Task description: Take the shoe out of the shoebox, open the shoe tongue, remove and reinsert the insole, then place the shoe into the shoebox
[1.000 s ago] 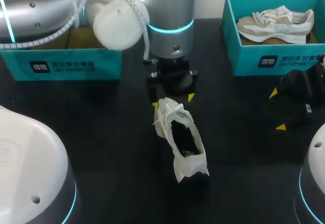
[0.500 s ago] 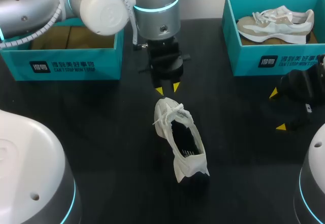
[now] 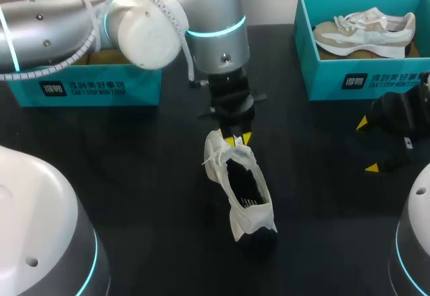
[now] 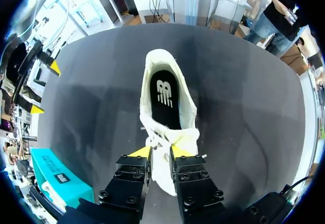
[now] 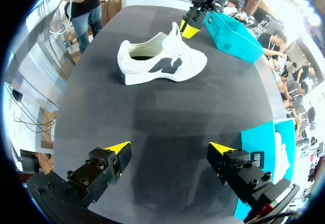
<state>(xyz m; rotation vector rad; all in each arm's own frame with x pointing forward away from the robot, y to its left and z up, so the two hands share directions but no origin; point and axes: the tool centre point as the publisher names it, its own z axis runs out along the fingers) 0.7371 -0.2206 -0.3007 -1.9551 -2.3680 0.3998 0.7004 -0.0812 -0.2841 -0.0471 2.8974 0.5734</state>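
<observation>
A white shoe (image 3: 240,192) stands upright on the black table, its toe toward my left arm; its black insole (image 4: 163,98) shows through the opening. My left gripper (image 3: 235,139) is at the shoe's front, and in the left wrist view the gripper (image 4: 161,152) is shut on the shoe tongue (image 4: 161,136), a yellow tip on either side of it. Off to the right, my right gripper (image 3: 367,145) stands open and holds nothing. Its wrist view has the shoe (image 5: 162,61) lying well ahead of the open gripper (image 5: 169,148), with the left gripper (image 5: 192,28) at its laces.
A teal shoebox (image 3: 87,88) sits at the back left behind my left arm. Another teal shoebox (image 3: 363,78) at the back right holds a beige and white shoe (image 3: 366,31). Bare black tabletop surrounds the white shoe.
My left gripper came back to the shoe's front and its fingers closed from wide apart onto the tongue. The shoe and right arm stayed put.
</observation>
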